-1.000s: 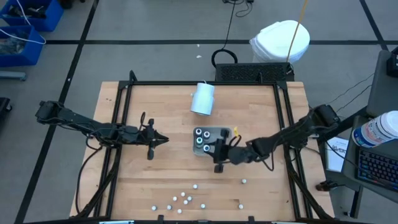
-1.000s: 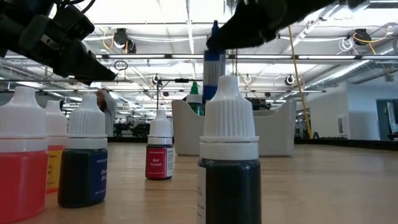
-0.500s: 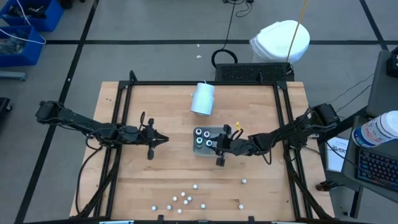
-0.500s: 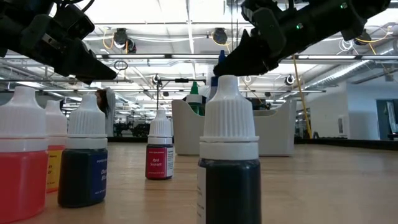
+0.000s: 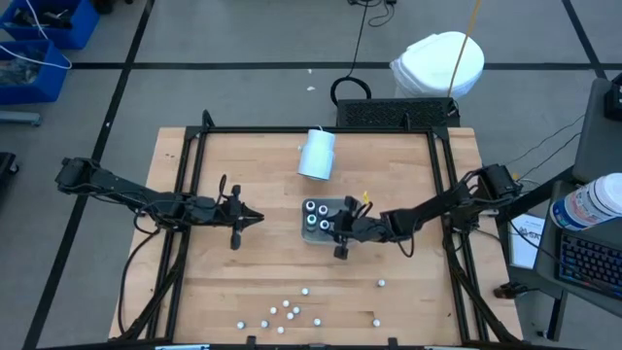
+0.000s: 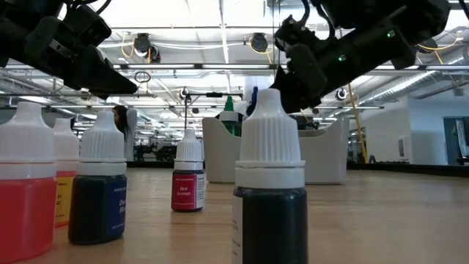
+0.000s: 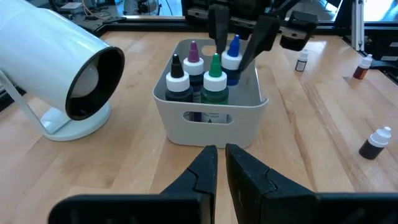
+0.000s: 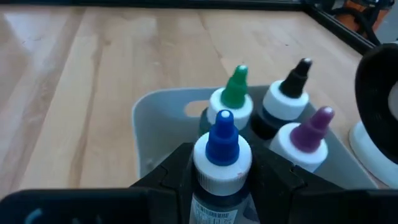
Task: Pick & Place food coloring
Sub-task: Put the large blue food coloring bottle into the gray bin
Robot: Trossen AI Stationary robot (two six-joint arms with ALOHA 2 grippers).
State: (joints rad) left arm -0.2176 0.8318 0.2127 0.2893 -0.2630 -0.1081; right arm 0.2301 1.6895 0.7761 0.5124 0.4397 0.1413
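Wooden worktop (image 5: 253,175) carried a pale grey tray (image 5: 328,223) near centre, with a white cylinder (image 5: 317,154) tilted on a round base just behind it.

Right claw (image 5: 342,227) was over the tray's near-right corner, fingers clamped on a blue-tipped bottle (image 8: 221,154). The right wrist view showed the bottle pinched between both fingers, its body down inside the tray. The left wrist view had the same bottle (image 7: 232,57) level with the others, claw fingers either side of it.

Three more bottles stood upright in the tray: green-tipped (image 7: 214,81), black-tipped (image 7: 177,79) and purple-tipped (image 7: 193,56). All packed close together, touching or nearly so.

Left claw (image 5: 249,217) hung over bare worktop left of the tray, well apart from it, pointing at it. Fingers nearly together with a thin gap, nothing held.

Remaining food coloring: a loose cluster of white caps (image 5: 284,312) near the front edge, plus single bottles at (image 5: 381,284) and (image 5: 376,322). In the low view these stood upright: a dark one (image 6: 270,183) closest, a red one (image 6: 27,183), a dark blue one (image 6: 101,183) and a small red-labelled one (image 6: 188,182) farther back.
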